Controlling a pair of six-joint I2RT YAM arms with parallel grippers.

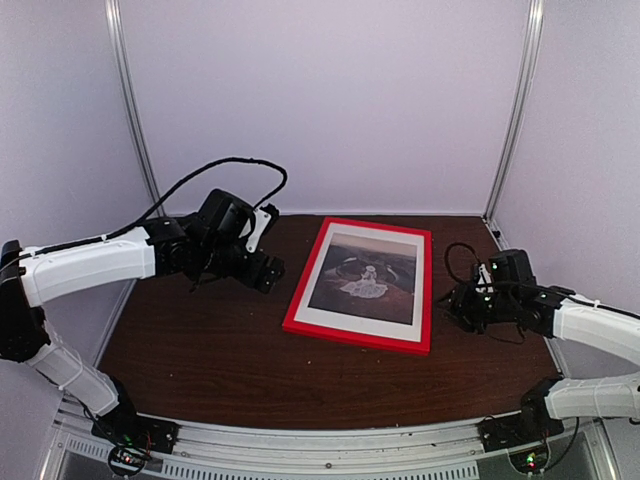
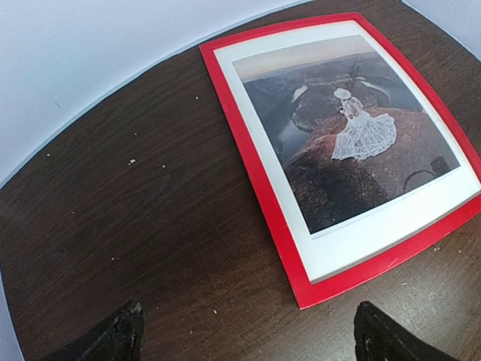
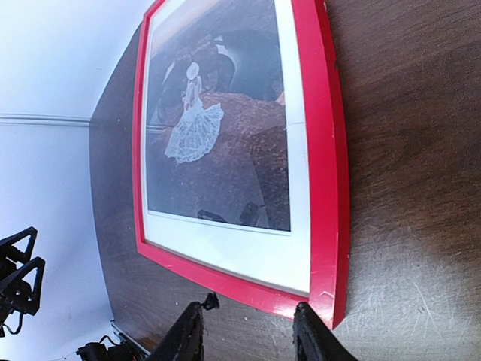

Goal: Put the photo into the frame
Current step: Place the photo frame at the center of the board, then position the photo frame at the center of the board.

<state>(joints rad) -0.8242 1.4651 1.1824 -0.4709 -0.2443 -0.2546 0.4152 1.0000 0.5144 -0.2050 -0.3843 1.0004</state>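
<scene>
The frame (image 1: 355,338) lies flat on the dark wooden table (image 1: 200,350), right of centre, its red face up. The photo (image 1: 365,277) sits inside it, bordered by a white mat (image 2: 376,233), the white-dressed figure at its middle. The left gripper (image 2: 252,338) hangs over the table to the left of the frame, apart from it, fingers spread wide and holding nothing. Pale specks (image 2: 131,160) dot the wood between it and the frame's left edge. The right gripper (image 3: 252,331) sits low, just beside the frame's near right corner, fingers parted with nothing between them. A black cable (image 1: 215,170) loops above the left arm. White walls close in the left, far and right sides.
</scene>
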